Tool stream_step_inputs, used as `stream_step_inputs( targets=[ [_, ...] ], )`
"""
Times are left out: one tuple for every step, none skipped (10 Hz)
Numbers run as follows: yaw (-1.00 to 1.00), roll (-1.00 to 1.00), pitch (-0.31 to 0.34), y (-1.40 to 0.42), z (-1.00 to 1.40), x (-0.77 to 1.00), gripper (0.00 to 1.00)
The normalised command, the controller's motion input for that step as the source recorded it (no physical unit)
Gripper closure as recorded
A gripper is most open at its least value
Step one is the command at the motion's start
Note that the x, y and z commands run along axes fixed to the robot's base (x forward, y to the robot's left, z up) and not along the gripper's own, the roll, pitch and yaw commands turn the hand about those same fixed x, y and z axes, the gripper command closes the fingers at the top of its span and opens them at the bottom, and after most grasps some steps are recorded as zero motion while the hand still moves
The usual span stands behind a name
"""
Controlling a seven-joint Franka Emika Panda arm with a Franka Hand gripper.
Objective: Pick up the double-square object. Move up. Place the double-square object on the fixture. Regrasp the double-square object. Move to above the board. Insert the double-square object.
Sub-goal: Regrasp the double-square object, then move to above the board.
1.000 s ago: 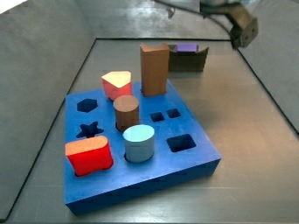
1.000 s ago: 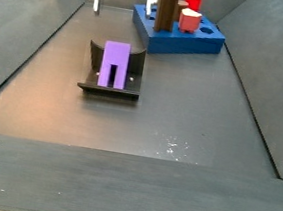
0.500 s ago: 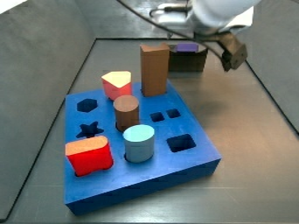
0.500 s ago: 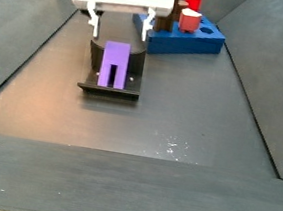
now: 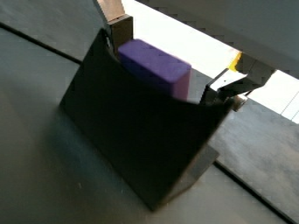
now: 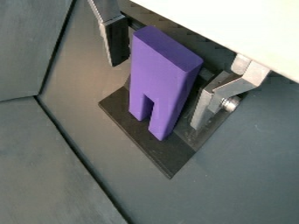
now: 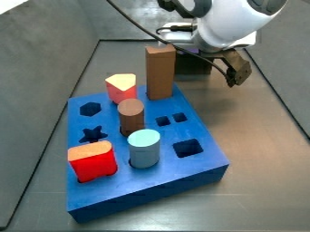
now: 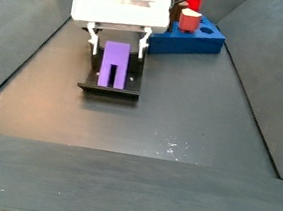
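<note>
The purple double-square object [image 6: 158,74] leans in the dark fixture [image 6: 149,149], its notched end down on the base plate. In a side view the object [image 8: 114,65] lies along the fixture [image 8: 108,91]. My gripper [image 6: 160,87] is open and straddles it, with one silver finger [image 6: 114,39] on one side and the other finger [image 6: 214,98] close to the other side. In a wrist view the object [image 5: 156,65] rises behind the fixture's dark wall [image 5: 135,131], inside the gripper [image 5: 167,61]. The gripper [image 7: 213,60] covers only the top of the fixture [image 7: 189,62]. The blue board [image 7: 182,168] is nearer the front.
A tall brown block [image 7: 159,72], a red rounded-square block [image 7: 92,161], a light blue cylinder [image 7: 144,148] and a brown cylinder [image 7: 130,116] stand on the board. Sloping grey walls [image 8: 16,57] close in both sides of the floor. The board [image 8: 192,42] lies just in front of the fixture.
The gripper has come down from above and behind the fixture. Its open fingers now stand on either side of the double-square object, which has not moved.
</note>
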Motion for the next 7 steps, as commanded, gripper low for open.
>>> stream_step_inputs(
  targets=[
    [0.04, 0.07, 0.016, -0.02, -0.17, 0.03, 0.0],
    [0.0, 0.0, 0.0, 0.0, 0.0, 0.0, 1.0],
    [0.36, -0.13, -0.072, 0.53, 1.0, 0.05, 1.0],
    [0.35, -0.14, -0.078, 0.52, 1.0, 0.05, 1.0],
    [0.24, -0.13, -0.133, 0.5, 1.0, 0.04, 1.0],
    [0.17, -0.1, -0.185, 0.48, 1.0, 0.03, 1.0],
    [0.12, -0.08, -0.212, 0.46, 1.0, 0.03, 1.0]
  ],
)
